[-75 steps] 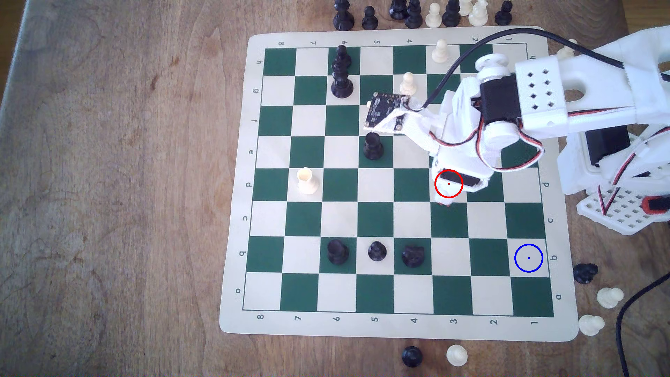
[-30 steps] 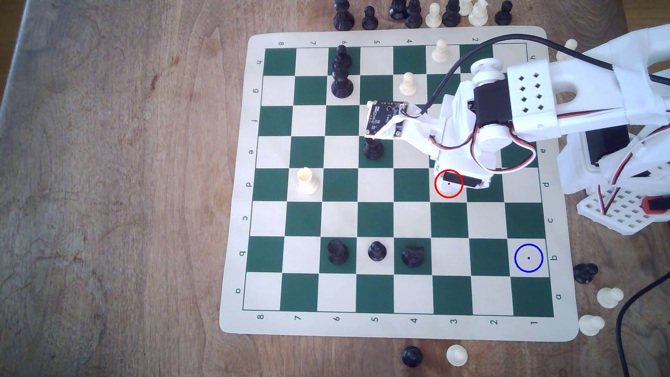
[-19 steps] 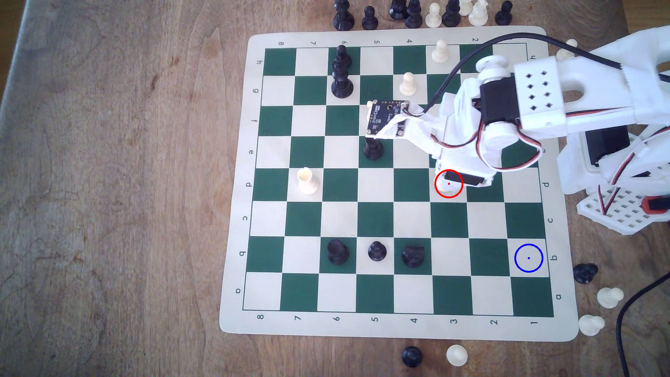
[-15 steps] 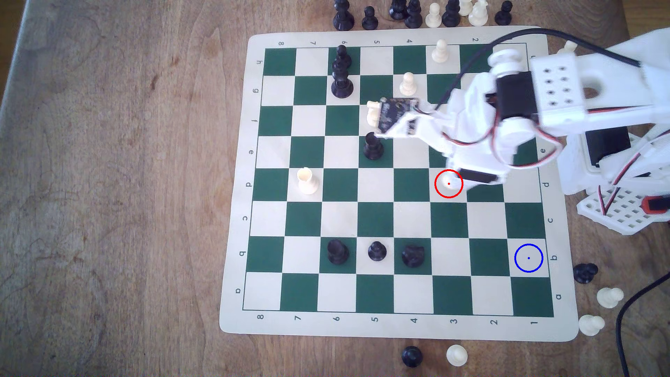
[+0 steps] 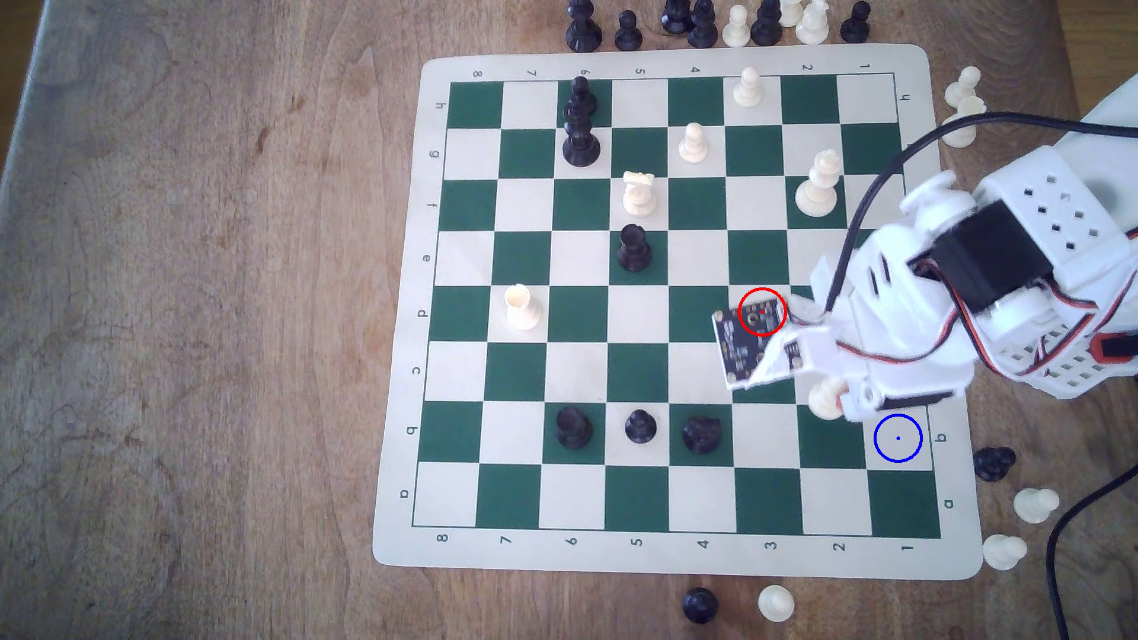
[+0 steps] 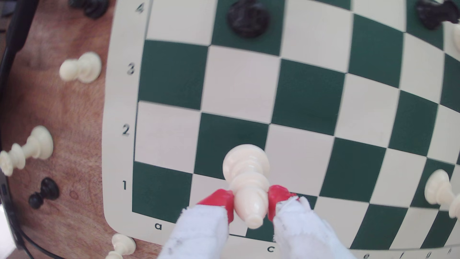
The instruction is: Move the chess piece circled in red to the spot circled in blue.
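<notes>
My gripper [image 5: 831, 403] is shut on the chess piece [image 5: 824, 398], a small cream piece with a flared round base. It hangs lifted over the board, a little over one square to the exterior view's upper left of the spot [image 5: 898, 437], a cream square with a blue ring and centre dot. In the wrist view the red-tipped fingers [image 6: 220, 199] of the gripper [image 6: 251, 201] pinch the chess piece [image 6: 246, 174] by its head, base pointing away from the camera. The red ring [image 5: 762, 312] now overlies my wrist camera board.
Three black pieces [image 5: 640, 426] stand along row b to the exterior view's left. A tall cream piece [image 5: 818, 184] stands further up the board. Off the mat's right edge lie a black piece [image 5: 994, 463], cream pieces [image 5: 1037, 504] and a black cable [image 5: 1059, 535].
The gripper, earlier down on the red-ringed square, has lifted the chess piece off it and swung down-right in the exterior view towards the blue ring.
</notes>
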